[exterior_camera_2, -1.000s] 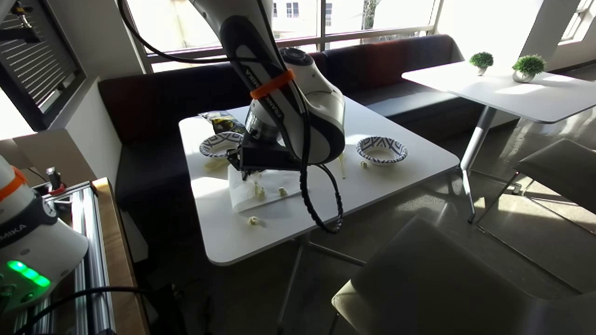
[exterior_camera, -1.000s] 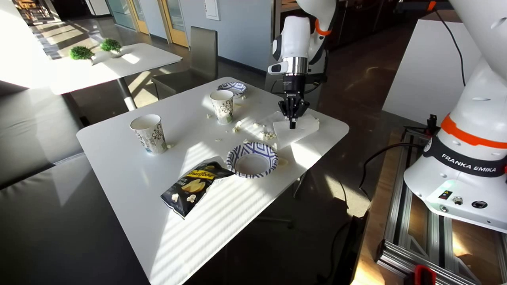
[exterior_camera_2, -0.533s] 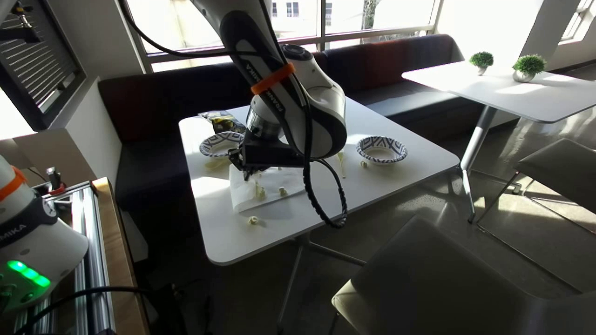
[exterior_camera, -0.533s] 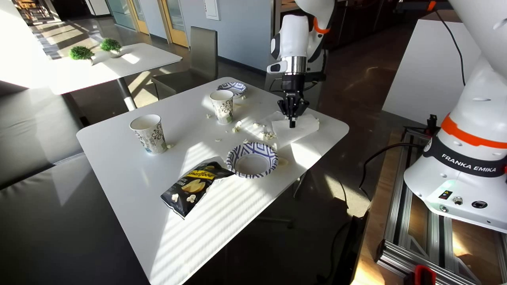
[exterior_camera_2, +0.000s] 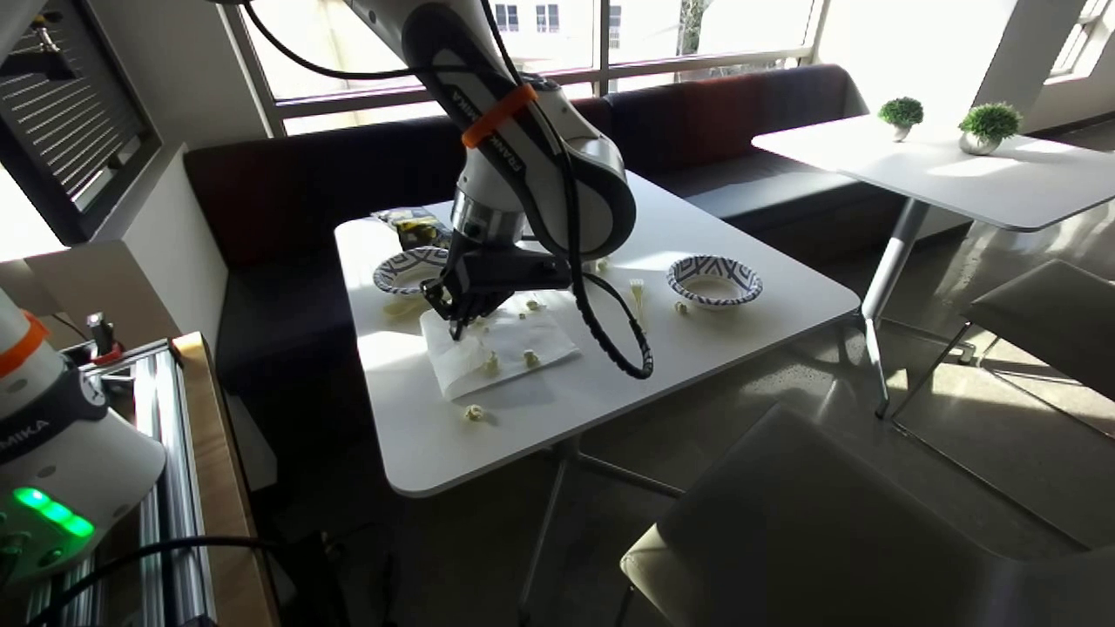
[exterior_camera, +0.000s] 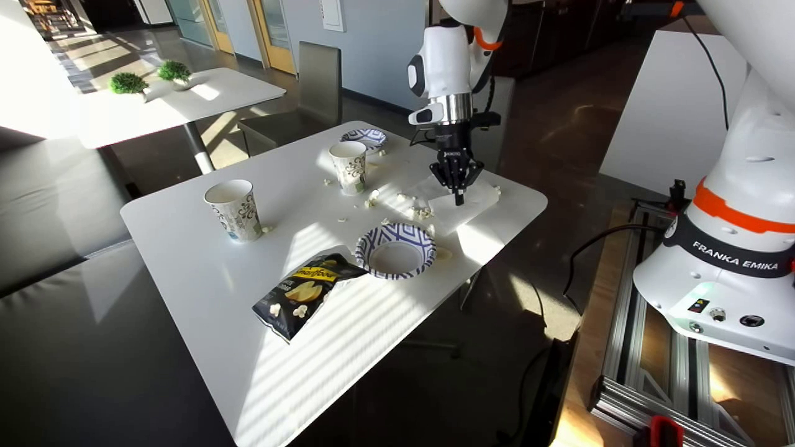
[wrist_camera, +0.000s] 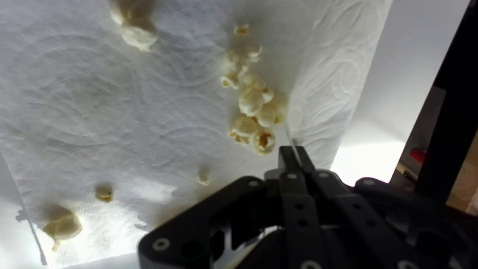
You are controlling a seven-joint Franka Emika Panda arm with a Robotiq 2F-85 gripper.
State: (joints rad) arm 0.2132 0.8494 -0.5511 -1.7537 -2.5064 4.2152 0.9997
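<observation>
A white paper towel [wrist_camera: 112,112] fills much of the wrist view, with a raised fold running up to my gripper [wrist_camera: 296,155]. The dark fingertips are pressed together with that thin white fold pinched between them. Just beyond the tips lies a cluster of popcorn [wrist_camera: 251,99] on the towel, and a few loose pieces [wrist_camera: 65,226] are spread around it. In both exterior views my gripper [exterior_camera: 459,197] [exterior_camera_2: 456,331] points down at the towel [exterior_camera_2: 462,376], close to the table's corner. The underside of the fold is hidden.
A patterned bowl [exterior_camera: 397,273] stands beside the towel, near a black snack bag [exterior_camera: 304,292]. Two paper cups [exterior_camera: 235,211] [exterior_camera: 349,169] and another bowl [exterior_camera_2: 714,296] stand farther off. A fork [exterior_camera_2: 638,300] and popcorn crumbs [exterior_camera: 371,200] lie between. A chair [exterior_camera_2: 810,514] adjoins the table.
The arm and hand have shifted and the gripper leans more, while its fingertips stay almost in place. The towel has moved slightly along with them. The grip has not loosened.
</observation>
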